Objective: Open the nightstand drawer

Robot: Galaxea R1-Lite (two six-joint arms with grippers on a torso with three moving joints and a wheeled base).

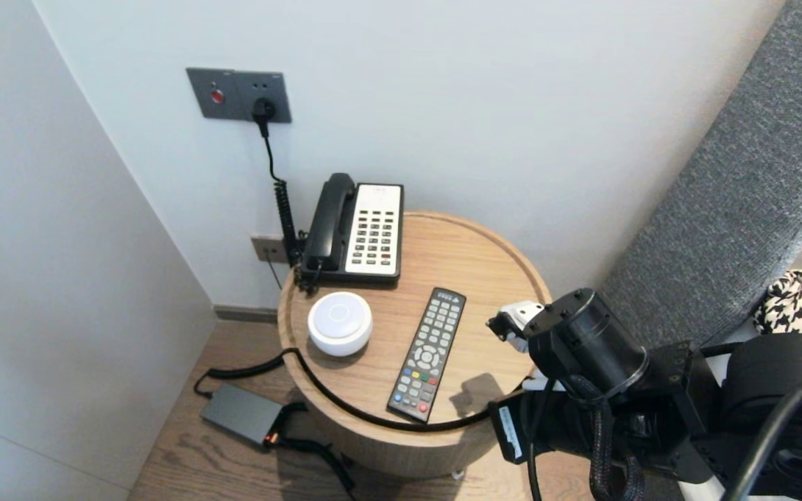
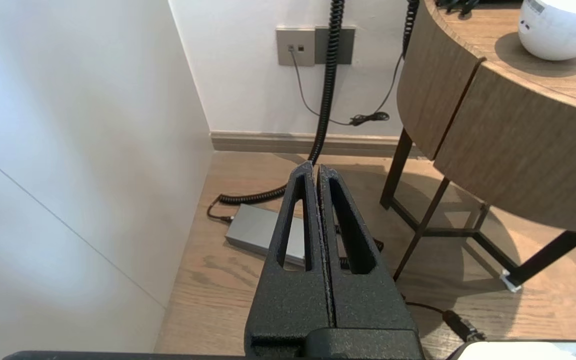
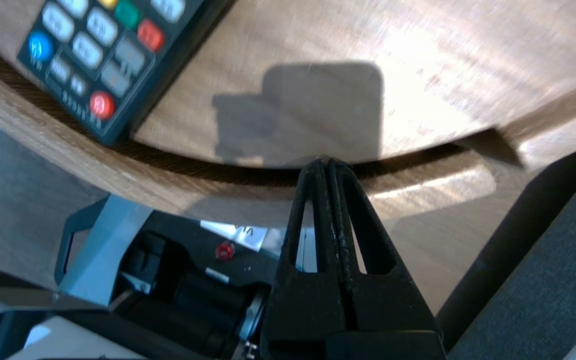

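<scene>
- The left gripper (image 2: 314, 170) hangs low, well to the left of the round wooden table (image 1: 484, 271) and below its top. Its jaws are pressed together with nothing between them.
- One grey power adapter (image 1: 241, 415) lies on the floor, left of the table's base.
- One black-and-white telephone (image 1: 359, 229) sits at the table's far left rim, handset on its cradle.
- One white round device (image 1: 340, 322) stands on the table's left side, just in front of the telephone.
- One dark gap of a slightly open drawer curves along the table's near rim.
- One remote control (image 1: 427, 353) lies flat, buttons up, right of the table's centre. Its lower end is close to the near rim and just beside the drawer gap.
- The remote looks light, stiff and smooth-sided. The two long edges near its middle seem the best place to take hold, since a pinch on the rubber buttons could slip or press them.
- The right gripper (image 3: 329, 162) has its fingertips hooked behind the drawer front's top edge, just right of the remote's lower end and not touching it. Its jaws are closed tight and hold nothing.
- One grey headboard (image 1: 735, 209) rises to the right of the table.
</scene>
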